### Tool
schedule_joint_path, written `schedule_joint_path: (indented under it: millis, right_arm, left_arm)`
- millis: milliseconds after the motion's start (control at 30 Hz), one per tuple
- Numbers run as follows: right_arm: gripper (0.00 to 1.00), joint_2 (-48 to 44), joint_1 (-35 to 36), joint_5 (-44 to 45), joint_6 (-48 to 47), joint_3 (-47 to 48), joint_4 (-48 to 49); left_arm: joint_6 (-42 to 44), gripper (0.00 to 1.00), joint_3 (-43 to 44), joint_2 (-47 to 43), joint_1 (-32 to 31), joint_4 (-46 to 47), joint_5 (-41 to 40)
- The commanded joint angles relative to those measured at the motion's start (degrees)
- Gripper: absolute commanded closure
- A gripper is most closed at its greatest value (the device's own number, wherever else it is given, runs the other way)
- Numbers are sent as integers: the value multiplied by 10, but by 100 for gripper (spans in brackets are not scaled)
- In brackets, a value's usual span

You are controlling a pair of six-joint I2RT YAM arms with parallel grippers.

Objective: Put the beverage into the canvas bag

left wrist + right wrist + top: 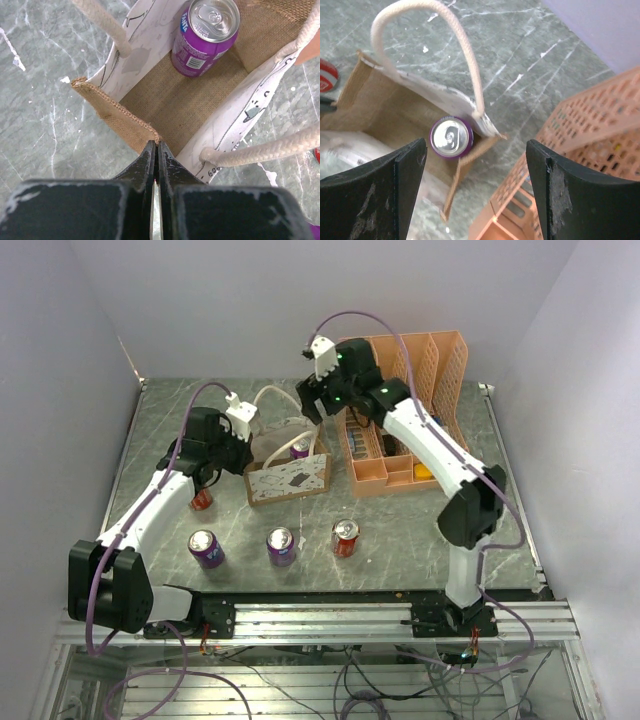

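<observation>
Grey marbled table [420,530] under white walls: from above, the canvas bag [290,480] stands mid-table, a purple can [299,449] upright inside at its far side. Left wrist view: the left gripper [156,150] is pinched tight on the bag's brown rim. Right wrist view: the right gripper [475,150] hangs spread and empty over the can. Placement looks done; next, the right arm should lift clear of the cream handle [465,50].

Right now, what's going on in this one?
The left gripper is shut on the brown rim of the canvas bag. A purple can stands upright inside the bag. The right gripper hangs open above it, holding nothing. Two more purple cans and two red cans sit on the table outside.
</observation>
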Motion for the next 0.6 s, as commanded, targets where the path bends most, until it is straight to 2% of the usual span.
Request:
schedule_joint_path:
  millis: [0, 133, 300, 567]
  right_arm:
    - [20, -97, -11, -45, -45, -63, 2]
    - [18, -180, -11, -97, -97, -163, -8]
    - [17, -270, -5, -182, -196, -267, -66]
    - [10, -342, 42, -219, -316, -418, -140]
  left_arm:
    - [0, 89, 29, -10, 2, -4, -18]
    - [-1, 87, 27, -17, 2, -1, -20]
    - [1, 81, 27, -23, 2, 2, -18]
    - [8, 69, 29, -21, 2, 0, -28]
